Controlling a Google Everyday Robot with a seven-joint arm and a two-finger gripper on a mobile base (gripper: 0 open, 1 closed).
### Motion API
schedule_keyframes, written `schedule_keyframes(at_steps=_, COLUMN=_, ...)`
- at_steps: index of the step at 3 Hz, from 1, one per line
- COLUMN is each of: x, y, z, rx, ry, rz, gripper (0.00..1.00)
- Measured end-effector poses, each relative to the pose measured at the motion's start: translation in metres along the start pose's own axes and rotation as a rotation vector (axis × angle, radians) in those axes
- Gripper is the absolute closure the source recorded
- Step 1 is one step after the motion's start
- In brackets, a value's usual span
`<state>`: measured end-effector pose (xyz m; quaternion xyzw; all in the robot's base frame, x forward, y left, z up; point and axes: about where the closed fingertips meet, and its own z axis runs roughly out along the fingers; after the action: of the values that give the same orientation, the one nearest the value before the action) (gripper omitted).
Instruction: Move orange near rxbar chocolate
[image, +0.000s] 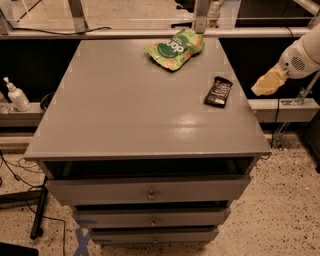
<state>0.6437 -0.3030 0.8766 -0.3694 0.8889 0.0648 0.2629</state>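
The one hand (269, 82) hangs in the air off the right side of the desk (125, 115), clear of its edge and touching nothing on it; it shows only as a pale yellowish shape, so I cannot tell whether it is clenched or released, nor whether it carries anything. It sticks out down and to the left from the single white arm (302, 56), which comes in from the right border of the view and slopes down toward the desk. Nearest to the hand, just inside the right edge of the desk, lies the one rxbar chocolate (218, 91), flat on the grey top, its dark wrapper angled so that one short end points to the far side and the other to the near side. Farther off, near the back edge, lies one green snack pouch (176, 48), flat and turned slantwise, well apart from the bar. Below the top, the front of the desk shows three drawers (150, 191), stacked one under another, each with a small knob in the middle. At the left, beyond the desk and lower down, stands one white pump bottle (15, 96), upright on a ledge.
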Motion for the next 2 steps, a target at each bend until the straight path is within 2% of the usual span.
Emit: schedule_keyframes(at_steps=2, x=0.01, y=0.028, z=0.012, rx=-0.082, ry=-0.012, rz=-0.008, gripper=1.0)
